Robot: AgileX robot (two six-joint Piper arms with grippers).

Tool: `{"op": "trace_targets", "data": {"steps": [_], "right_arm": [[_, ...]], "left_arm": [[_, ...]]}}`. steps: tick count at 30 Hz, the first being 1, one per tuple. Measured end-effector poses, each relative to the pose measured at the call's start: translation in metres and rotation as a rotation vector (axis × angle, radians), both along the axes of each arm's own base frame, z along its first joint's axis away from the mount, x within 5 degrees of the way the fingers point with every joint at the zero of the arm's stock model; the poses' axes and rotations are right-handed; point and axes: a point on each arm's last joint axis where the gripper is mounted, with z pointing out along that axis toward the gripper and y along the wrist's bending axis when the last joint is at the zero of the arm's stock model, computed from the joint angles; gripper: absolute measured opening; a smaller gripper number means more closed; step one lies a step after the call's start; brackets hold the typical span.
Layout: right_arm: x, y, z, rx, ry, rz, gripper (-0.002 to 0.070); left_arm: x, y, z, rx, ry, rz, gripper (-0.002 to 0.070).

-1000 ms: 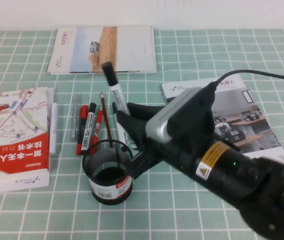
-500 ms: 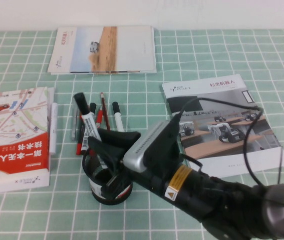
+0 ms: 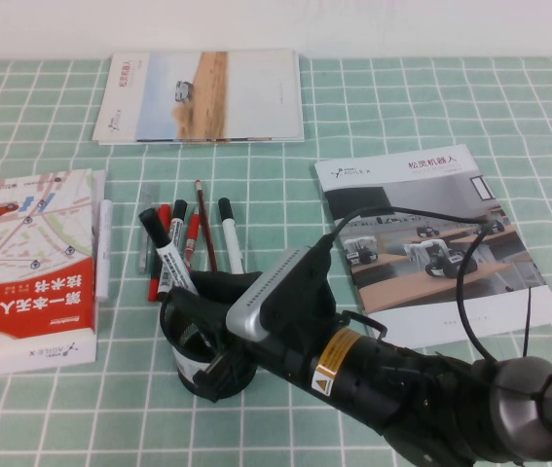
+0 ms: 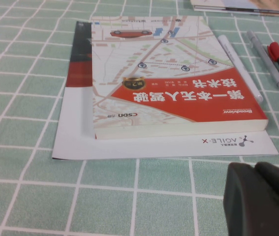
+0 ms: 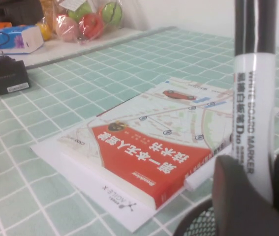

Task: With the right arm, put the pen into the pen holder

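The pen (image 3: 166, 252) stands tilted with its tail end down inside the pen holder (image 3: 190, 326), black cap leaning up and toward the table's left edge; the holder sits on the table near the front edge, left of centre. The right gripper (image 3: 201, 302) is directly over the holder's mouth, its fingers (image 5: 239, 196) on either side of the white barrel. In the right wrist view the barrel sits between the two dark pads with print readable; the pads look close to it, but whether they pinch or have just let go, I cannot tell. Step in hand, by my judgement: the release, insertion being basically done. Next move calls for spreading the pincer fully so the pen drops to rest against the mesh wall, then lifting the right arm (image 3: 402, 384) straight up without snagging the cap or tipping the holder. The left gripper (image 4: 262, 199) is parked low above the table near the front left corner, just beside the red map book (image 3: 24, 263); it is closed. Spare red pens (image 3: 161, 233) lie on the table behind the holder.
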Motion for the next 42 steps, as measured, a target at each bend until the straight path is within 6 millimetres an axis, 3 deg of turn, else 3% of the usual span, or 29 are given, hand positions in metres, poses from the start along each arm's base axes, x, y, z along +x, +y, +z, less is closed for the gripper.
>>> {"op": "trace_targets", "data": {"steps": [5, 12, 16, 19, 24, 30, 35, 42], "right_arm": [[0.0, 0.0, -0.001, -0.01, 0.005, 0.0, 0.0213], [-0.001, -0.001, -0.002, -0.076, 0.033, 0.002, 0.0229], [-0.006, -0.007, 0.018, -0.109, 0.062, 0.011, 0.0224], [-0.013, -0.017, 0.041, -0.155, 0.086, 0.007, 0.017], [-0.03, -0.044, 0.089, -0.25, 0.04, -0.009, 0.0018], [-0.052, -0.086, 0.126, -0.368, 0.046, -0.09, -0.0015], [-0.075, -0.12, 0.126, -0.371, 0.067, -0.117, -0.0017], [-0.103, -0.16, 0.11, -0.392, 0.148, -0.151, -0.0017]], "left_arm": [[0.0, 0.0, 0.0, 0.0, 0.0, 0.0, -0.0004], [0.0, 0.0, 0.0, 0.0, 0.0, 0.0, -0.0004], [0.0, 0.0, 0.0, 0.0, 0.0, 0.0, -0.0004], [0.0, 0.0, 0.0, 0.0, 0.0, 0.0, -0.0004], [0.0, 0.0, 0.0, 0.0, 0.0, 0.0, -0.0004], [0.0, 0.0, 0.0, 0.0, 0.0, 0.0, -0.0004], [0.0, 0.0, 0.0, 0.0, 0.0, 0.0, -0.0004], [0.0, 0.0, 0.0, 0.0, 0.0, 0.0, -0.0004]]}}
